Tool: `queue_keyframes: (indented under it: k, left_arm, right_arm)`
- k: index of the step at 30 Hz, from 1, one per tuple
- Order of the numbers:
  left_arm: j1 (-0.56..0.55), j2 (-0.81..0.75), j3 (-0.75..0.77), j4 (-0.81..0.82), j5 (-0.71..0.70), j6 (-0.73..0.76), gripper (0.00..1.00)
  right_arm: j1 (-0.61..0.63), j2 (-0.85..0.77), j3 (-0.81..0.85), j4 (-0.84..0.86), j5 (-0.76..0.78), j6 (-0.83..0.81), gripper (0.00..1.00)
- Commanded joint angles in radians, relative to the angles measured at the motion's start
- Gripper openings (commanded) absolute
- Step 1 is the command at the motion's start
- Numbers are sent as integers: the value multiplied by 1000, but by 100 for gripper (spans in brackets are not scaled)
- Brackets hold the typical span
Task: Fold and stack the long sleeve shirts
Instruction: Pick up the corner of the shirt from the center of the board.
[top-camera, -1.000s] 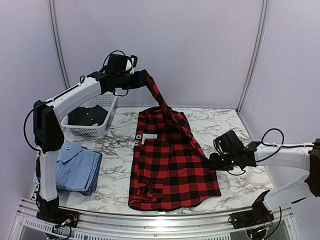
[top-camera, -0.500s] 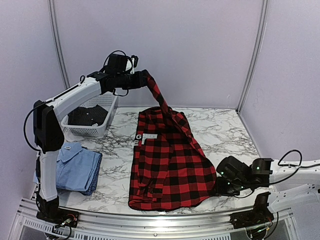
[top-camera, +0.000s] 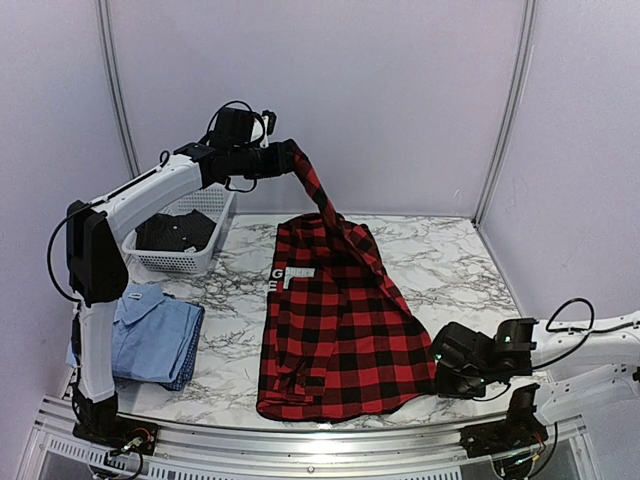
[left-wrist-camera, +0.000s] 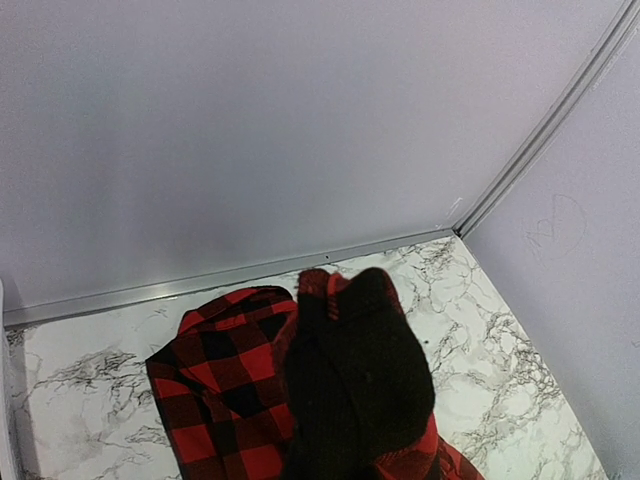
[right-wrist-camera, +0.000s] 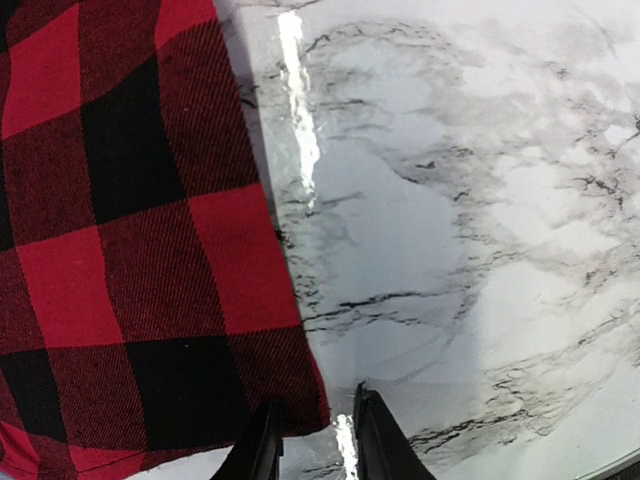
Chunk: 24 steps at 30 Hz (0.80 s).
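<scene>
The red-and-black flannel shirt (top-camera: 335, 320) lies spread on the marble table, white lettering near its left edge. My left gripper (top-camera: 283, 160) is raised high at the back, shut on one sleeve (top-camera: 315, 195), which hangs taut down to the shirt. In the left wrist view the bunched cloth (left-wrist-camera: 350, 380) hides the fingers. My right gripper (top-camera: 438, 368) is low at the shirt's near right corner (right-wrist-camera: 300, 400). Its fingers (right-wrist-camera: 265, 445) are apart, with the corner lying between them. The light blue shirt (top-camera: 155, 335) lies folded at the near left.
A white mesh basket (top-camera: 215, 215) with a dark garment (top-camera: 175, 232) inside stands at the back left under my left arm. Bare marble (right-wrist-camera: 480, 250) lies right of the flannel. The table's metal front rail (top-camera: 300, 435) runs near the shirt's hem.
My right arm has swung from the shirt's right edge toward the near right corner and dropped low to the table. The left arm and the lifted sleeve have not moved.
</scene>
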Motion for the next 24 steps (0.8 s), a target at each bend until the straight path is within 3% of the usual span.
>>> queue_keyframes:
  k: [1, 5, 9, 17, 24]
  left_arm:
    - [6, 3, 23, 35, 22, -12, 0]
    - [6, 2, 24, 37, 25, -15, 0]
    - [8, -3, 29, 40, 24, -14, 0]
    - [22, 4, 95, 54, 25, -4, 0]
    - [44, -1, 119, 78, 42, 3, 0]
  right_arm:
    - [9, 11, -34, 34, 40, 44, 23]
    - [9, 55, -47, 98, 12, 34, 13]
    - [10, 72, -3, 48, 27, 17, 1]
    - [17, 48, 195, -124, 108, -53, 0]
    - [99, 119, 350, -84, 89, -178, 0]
